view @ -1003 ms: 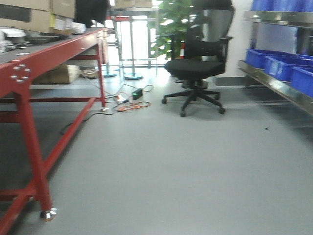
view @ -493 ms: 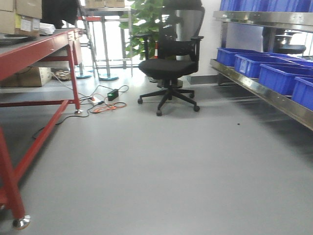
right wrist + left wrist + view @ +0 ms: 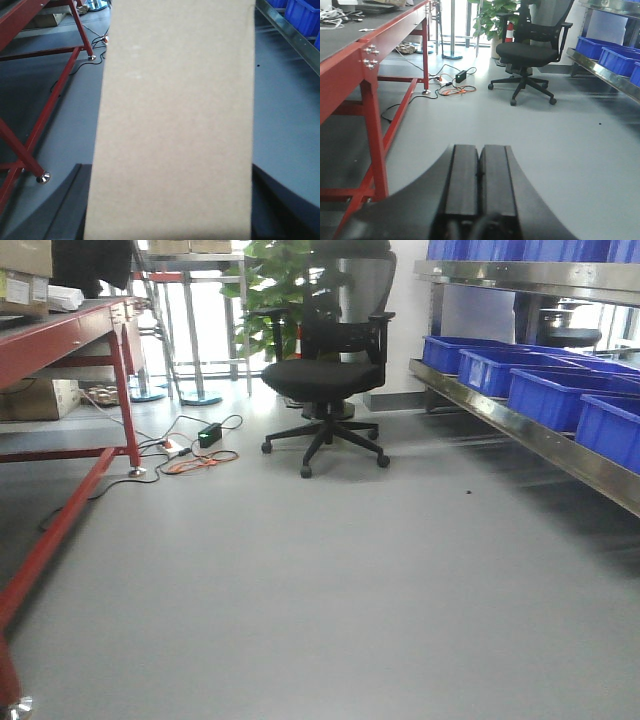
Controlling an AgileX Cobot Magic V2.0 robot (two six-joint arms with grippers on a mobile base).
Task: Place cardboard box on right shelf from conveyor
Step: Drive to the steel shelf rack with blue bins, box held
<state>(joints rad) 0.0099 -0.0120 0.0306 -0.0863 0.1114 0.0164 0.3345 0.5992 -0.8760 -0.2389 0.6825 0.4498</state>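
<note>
Smooth grey floor [image 3: 330,590] is seen throughout. A black office chair [image 3: 322,375] is placed mid-room, with a green potted plant [image 3: 270,270] behind it. Orange and black cables [image 3: 195,458] are strewn on the floor. Blue plastic bins [image 3: 555,400] are lined up at right. Daylight is admitted through rear glazing [image 3: 215,330] beside a white wall [image 3: 410,300].

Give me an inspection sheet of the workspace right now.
Surface: dark grey conveyor belt with red frame on the left; grey floor ahead.
Job's things: plain tan cardboard box off the belt, in the right gripper; shiny stainless-steel shelf carries blue plastic bins.
Clutter: white cords and small items at the belt's far end.
Grippers: left gripper jaws together, empty; right jaws flank the box.
Cables: orange and black leads on the floor by a conveyor leg.
Surroundings: black office chair, green potted plant.
</note>
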